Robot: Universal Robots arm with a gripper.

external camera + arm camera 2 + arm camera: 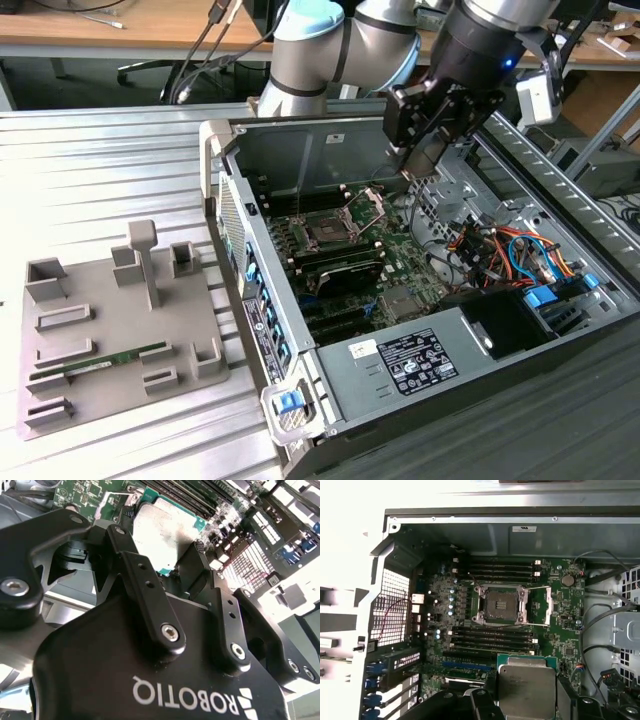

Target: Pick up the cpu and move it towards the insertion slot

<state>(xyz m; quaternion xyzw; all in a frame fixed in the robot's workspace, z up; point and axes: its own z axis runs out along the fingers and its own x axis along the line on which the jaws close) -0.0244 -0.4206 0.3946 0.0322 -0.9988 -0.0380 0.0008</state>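
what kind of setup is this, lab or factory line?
Looks like a robotics lab bench, not a line. An open PC case lies on a metal table, a grey parts fixture beside it, desks and cables behind. The gripper holds the cpu.

cpu (526, 684), silvery lid on green edge, is held above board; insertion slot (500, 605) is seen open, bracket raised.

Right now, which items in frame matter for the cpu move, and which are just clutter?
Belongs to the job:
- cpu, held in the gripper
- insertion slot, bracket open, empty

Just lying about:
- green memory stick on the grey holder tray
- memory slots
- orange and blue cables
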